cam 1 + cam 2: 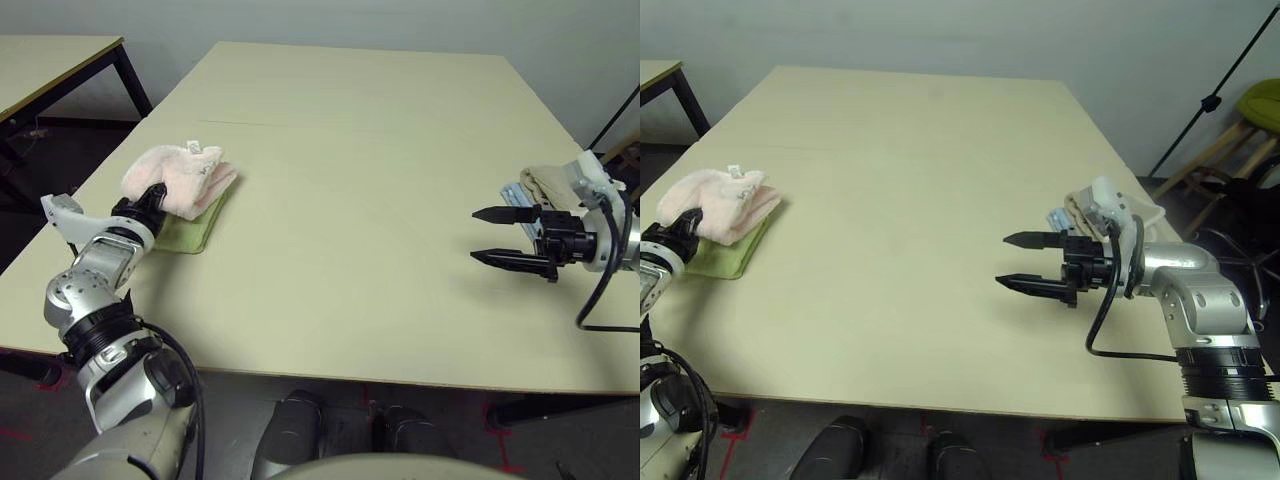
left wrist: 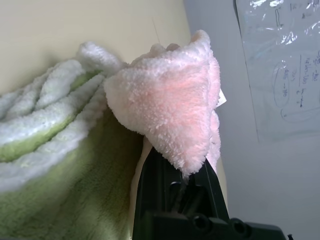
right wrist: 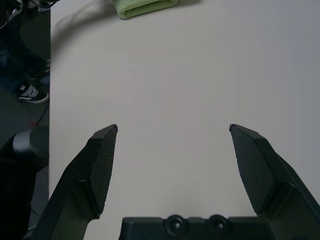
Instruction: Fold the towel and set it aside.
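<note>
The pale pink towel [image 1: 185,178] lies bunched and folded near the table's left edge, resting on a small lime-green towel [image 1: 190,232]. Its white label stands up at the top. My left gripper [image 1: 155,195] is at the towel's near end, shut on a fold of the pink terry. In the left wrist view the towel [image 2: 170,105] drapes over my black fingers [image 2: 170,187]. My right gripper [image 1: 474,235] hovers open over bare table on the right side, far from the towel, with nothing between its fingers [image 3: 102,165].
A folded beige towel [image 1: 540,183] with a light blue one [image 1: 515,192] lies at the table's right edge, just behind my right gripper. A second table [image 1: 50,60] stands at far left. A stand [image 1: 1215,100] and a lime-green stool [image 1: 1265,100] are beyond the right edge.
</note>
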Available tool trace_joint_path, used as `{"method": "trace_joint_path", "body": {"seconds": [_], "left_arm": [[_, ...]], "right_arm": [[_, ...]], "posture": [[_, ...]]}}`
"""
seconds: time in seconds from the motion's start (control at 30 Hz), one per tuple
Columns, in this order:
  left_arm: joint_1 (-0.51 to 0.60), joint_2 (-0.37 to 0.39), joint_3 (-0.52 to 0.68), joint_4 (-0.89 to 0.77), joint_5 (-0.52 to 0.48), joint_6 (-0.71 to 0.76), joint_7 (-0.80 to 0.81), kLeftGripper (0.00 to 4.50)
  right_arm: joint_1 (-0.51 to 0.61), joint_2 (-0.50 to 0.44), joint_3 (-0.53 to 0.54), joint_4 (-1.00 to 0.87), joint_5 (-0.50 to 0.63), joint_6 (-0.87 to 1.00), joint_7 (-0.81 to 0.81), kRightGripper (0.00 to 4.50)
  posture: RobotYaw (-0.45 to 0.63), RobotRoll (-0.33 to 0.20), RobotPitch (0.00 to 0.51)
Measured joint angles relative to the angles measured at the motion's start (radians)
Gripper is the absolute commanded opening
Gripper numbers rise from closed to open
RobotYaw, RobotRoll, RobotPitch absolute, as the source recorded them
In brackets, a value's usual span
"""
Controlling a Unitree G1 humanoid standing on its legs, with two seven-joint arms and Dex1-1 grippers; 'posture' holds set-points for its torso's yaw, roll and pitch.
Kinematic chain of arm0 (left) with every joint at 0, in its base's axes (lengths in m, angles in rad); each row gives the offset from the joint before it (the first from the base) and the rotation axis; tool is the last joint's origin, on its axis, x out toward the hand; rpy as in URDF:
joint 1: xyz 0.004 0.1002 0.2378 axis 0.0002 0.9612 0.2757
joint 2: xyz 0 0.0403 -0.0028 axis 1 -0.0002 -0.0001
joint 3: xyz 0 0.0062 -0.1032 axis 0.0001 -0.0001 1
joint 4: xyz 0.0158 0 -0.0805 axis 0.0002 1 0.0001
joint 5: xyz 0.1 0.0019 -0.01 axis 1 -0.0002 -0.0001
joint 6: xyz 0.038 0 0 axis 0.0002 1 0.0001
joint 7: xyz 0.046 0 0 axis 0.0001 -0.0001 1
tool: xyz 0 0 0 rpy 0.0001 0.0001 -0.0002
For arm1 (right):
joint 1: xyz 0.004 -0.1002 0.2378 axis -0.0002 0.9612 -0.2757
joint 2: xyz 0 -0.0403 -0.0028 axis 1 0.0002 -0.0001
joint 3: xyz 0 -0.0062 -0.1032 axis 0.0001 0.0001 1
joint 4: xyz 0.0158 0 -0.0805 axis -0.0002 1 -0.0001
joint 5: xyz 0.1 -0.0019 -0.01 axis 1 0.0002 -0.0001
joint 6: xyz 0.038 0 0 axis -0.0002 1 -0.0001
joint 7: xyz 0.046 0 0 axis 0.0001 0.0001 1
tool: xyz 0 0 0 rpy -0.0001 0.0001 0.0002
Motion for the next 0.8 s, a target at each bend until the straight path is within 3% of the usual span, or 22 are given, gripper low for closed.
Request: {"method": "trace_joint_path", "body": {"seconds": [0.2,0.6,0.8], "left_arm": [[0.023,-0.022,-0.008,-0.017,-0.041,-0.022,0.031,0.03],[0.127,-0.091,-0.049,-0.228,-0.171,0.024,0.153,0.03],[0.157,-0.088,-0.062,-0.243,-0.188,0.018,0.191,1.8]], "right_arm": [[0.0,0.006,0.005,0.009,-0.003,-0.002,0.003,4.5],[-0.042,0.046,0.045,0.034,-0.038,-0.021,0.004,4.5],[-0.067,0.062,0.057,0.06,-0.055,-0.036,0.006,4.5]], "posture": [[0.15,0.0,0.068],[0.18,0.0,0.065],[0.21,0.0,0.061]]}}
